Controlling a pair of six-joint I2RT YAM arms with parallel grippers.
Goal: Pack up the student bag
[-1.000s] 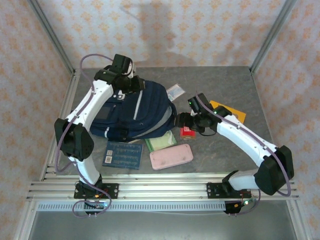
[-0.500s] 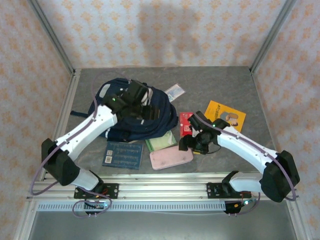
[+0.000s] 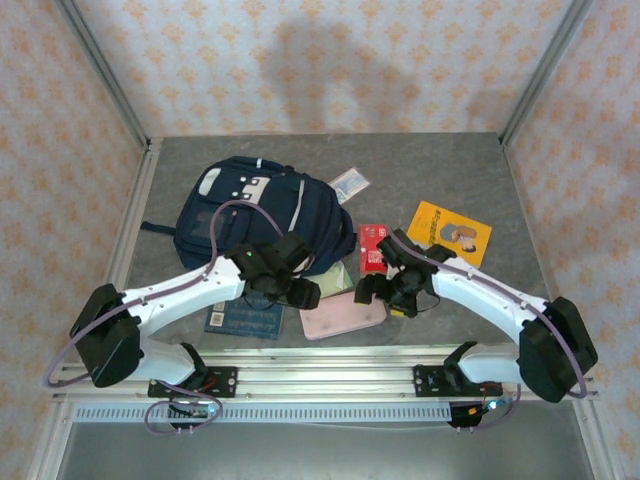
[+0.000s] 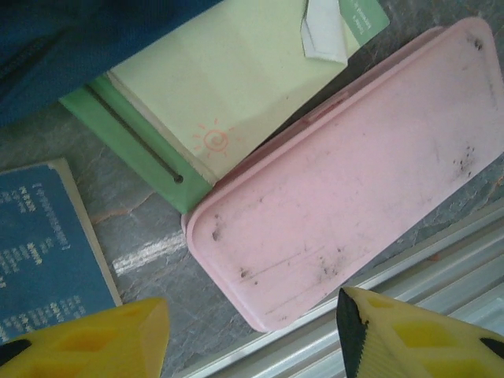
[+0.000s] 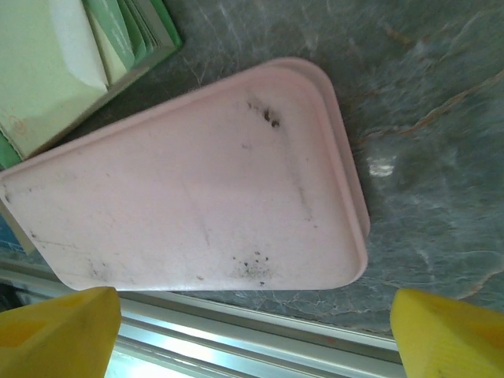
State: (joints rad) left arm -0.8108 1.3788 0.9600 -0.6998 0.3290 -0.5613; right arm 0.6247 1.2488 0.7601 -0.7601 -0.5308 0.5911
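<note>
Floral walls point(image 3: 330, 70), grey tabletop point(image 3: 440, 165), student bag point(image 3: 262, 212)

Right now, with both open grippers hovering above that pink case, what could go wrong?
1. The left gripper and right gripper both hang over the pink case; closing in together, they might collide.
2. The case lies against the green notebook, so a lift could drag it.
3. The case sits near the rail; a nudge might slide it over the edge.
</note>
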